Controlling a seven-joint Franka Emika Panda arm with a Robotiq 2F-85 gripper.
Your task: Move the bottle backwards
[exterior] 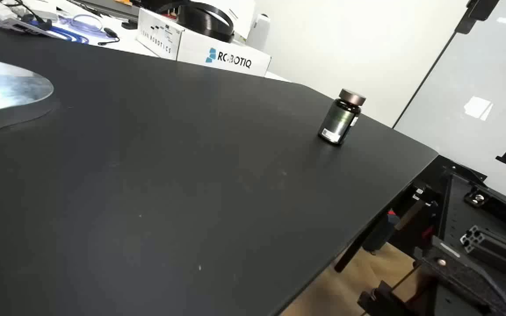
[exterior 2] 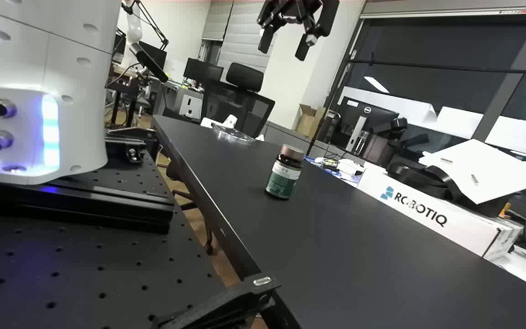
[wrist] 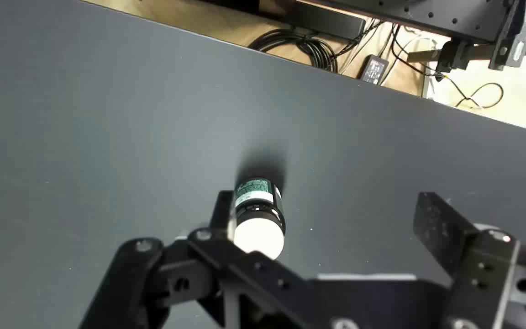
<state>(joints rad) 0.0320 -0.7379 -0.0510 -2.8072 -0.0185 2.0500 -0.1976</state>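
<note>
The gripper (exterior 2: 284,48) hangs high over the table (exterior: 169,184), its two fingers (exterior 2: 266,41) spread wide apart and well away from the bottle (exterior 2: 284,173). Below it the bottle stands upright on the black table; in the wrist view it shows just beside one finger, which hides a sliver of its side. It is short and round, with a dark, glossy body and a brownish cap (exterior 2: 292,152) (from above, under the light, the cap looks plain white). Its label (exterior 2: 282,183) is green with a pale band in an exterior view, and silvery grey with a small white patch (exterior: 332,135) in an exterior view. There are one gripper, two fingers, one bottle, one table. Farther out come one white box (exterior: 204,47), seen in both exterior views, one shiny curved object (exterior: 11,87) on the table, one black chair (exterior 2: 238,98), and, past the table's edge in the wrist view, one coil of black cable (wrist: 320,52) and one black power brick (wrist: 373,69).
</note>
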